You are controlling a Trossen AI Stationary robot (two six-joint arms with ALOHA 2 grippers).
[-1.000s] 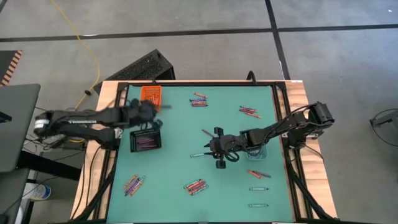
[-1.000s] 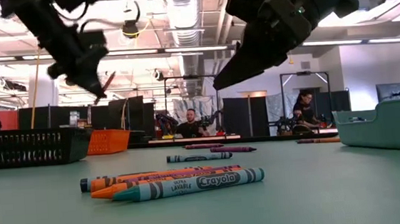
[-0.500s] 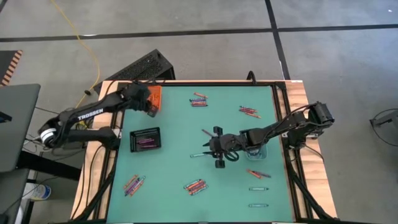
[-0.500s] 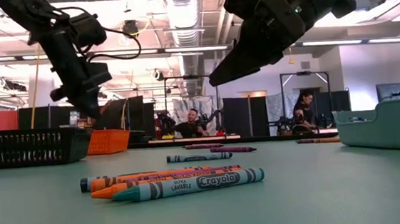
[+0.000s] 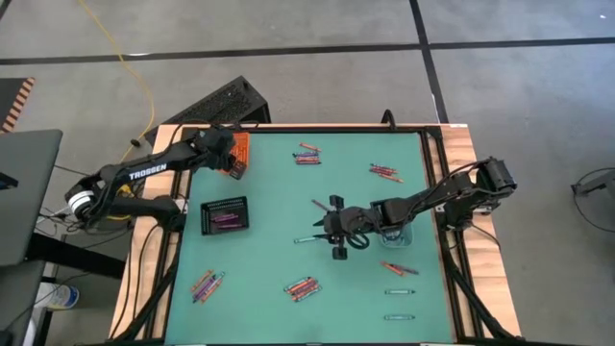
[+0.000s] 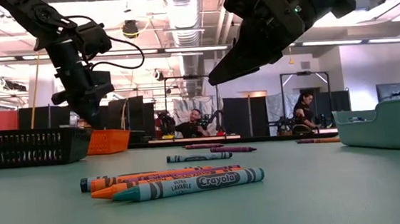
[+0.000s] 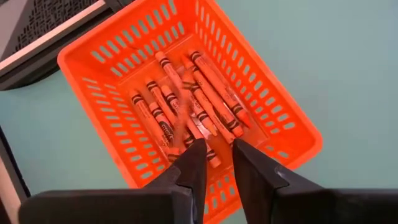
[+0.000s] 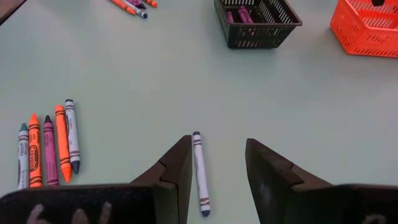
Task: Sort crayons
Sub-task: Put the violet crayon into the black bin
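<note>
Three trays [image 5: 225, 214], many crayons [image 5: 302, 287]

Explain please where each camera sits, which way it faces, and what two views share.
High: above, looking down on the table; both arms show.
Low: at tabletop height, facing the room; the arms hang above a crayon row.
Left wrist: over the orange basket, left gripper open.
Right wrist: right gripper open, above a crayon.
Shared: the orange basket appears in all views.

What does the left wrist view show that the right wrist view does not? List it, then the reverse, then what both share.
Left wrist only: orange crayons lying inside the orange tray, with the left gripper just above them.

Right wrist only: the black tray, a row of loose crayons, and one crayon between the open fingers of the right gripper.

Both: the orange tray and the green tabletop.
</note>
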